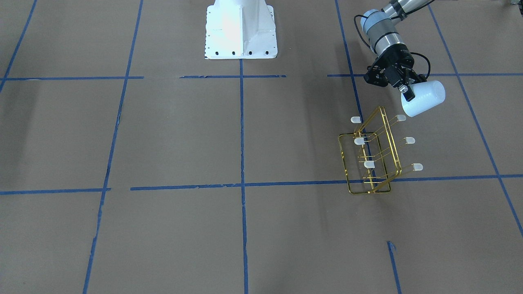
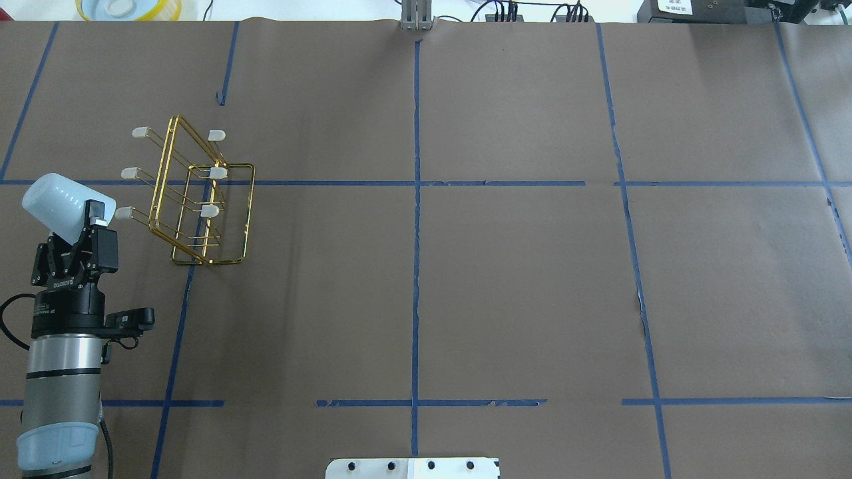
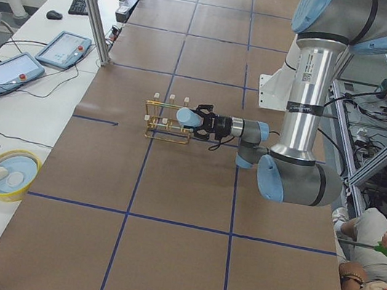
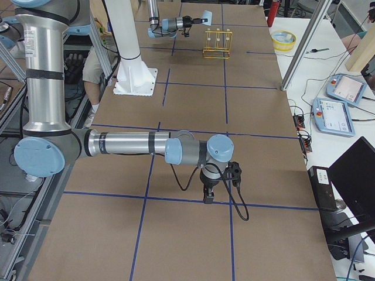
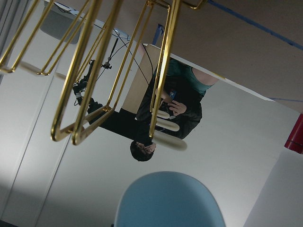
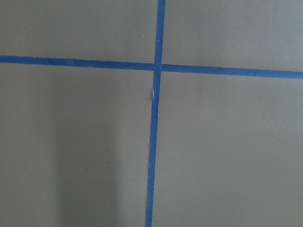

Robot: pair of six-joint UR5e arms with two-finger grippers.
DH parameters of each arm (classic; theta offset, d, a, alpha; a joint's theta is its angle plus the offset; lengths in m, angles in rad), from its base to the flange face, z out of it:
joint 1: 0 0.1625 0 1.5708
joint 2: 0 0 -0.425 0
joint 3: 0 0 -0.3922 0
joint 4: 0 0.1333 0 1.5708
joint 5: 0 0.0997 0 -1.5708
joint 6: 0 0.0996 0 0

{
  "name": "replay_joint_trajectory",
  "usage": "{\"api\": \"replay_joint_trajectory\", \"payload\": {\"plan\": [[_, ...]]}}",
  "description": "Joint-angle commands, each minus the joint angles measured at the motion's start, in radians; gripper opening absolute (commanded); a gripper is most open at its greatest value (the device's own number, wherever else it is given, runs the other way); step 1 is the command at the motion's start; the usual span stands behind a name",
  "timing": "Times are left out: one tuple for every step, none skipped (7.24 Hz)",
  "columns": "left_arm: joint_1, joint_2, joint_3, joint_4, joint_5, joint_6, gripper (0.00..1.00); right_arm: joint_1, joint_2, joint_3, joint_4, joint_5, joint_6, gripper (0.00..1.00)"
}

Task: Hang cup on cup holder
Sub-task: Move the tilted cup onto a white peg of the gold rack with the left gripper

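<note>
**Cup in the air beside the rack, hanging not yet done**

My left claw [image 2: 93, 216] is closed on the cup [image 2: 63, 203], pinching it at the rim. The cup is tilted and off the bench [image 2: 532, 266]. It hangs just beside the cup holder [image 2: 200, 199] on the outer side, near the closest prong cap [image 2: 123, 213] but not touching it. The wrist view looks past the cup's pale body at the gold frames, so I judge this to be the approach step: carried and roughly lined up, nothing hooked yet.

Next I need to aim the mouth squarely down one prong, slide the cup over the cap, and only then open. The wire rack looks light, so a sideways nudge could shift or tip it.

The right claw [image 4: 208, 196] hangs low over the far end of the bench. I cannot tell whether it is open or closed.

The bench is covered in brown paper marked into squares with blue tape [image 2: 416, 266]. A white side table along its edge carries two touch panels [image 3: 65, 49] and a yellow bowl [image 3: 11, 173].
</note>
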Motion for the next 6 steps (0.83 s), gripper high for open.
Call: {"api": "replay_joint_trajectory", "payload": {"plan": [[-0.011, -0.003, 0.03, -0.001, 0.0, -0.009, 0.29, 0.0, 0.0, 0.0, 0.0, 0.0, 0.0, 1.0], [-0.011, -0.01, 0.038, 0.001, 0.0, -0.009, 0.29, 0.0, 0.001, 0.0, 0.0, 0.0, 0.0, 1.0], [-0.011, -0.018, 0.039, 0.005, -0.012, -0.008, 0.29, 0.0, 0.0, 0.0, 0.0, 0.0, 0.0, 1.0], [-0.011, -0.038, 0.059, 0.005, -0.021, -0.005, 0.29, 0.0, 0.0, 0.0, 0.0, 0.0, 0.0, 1.0], [-0.011, -0.052, 0.074, 0.005, -0.023, -0.005, 0.29, 0.0, 0.0, 0.0, 0.0, 0.0, 0.0, 1.0], [-0.011, -0.053, 0.08, 0.007, -0.027, -0.002, 0.29, 0.0, 0.001, 0.0, 0.0, 0.0, 0.0, 1.0]]}}
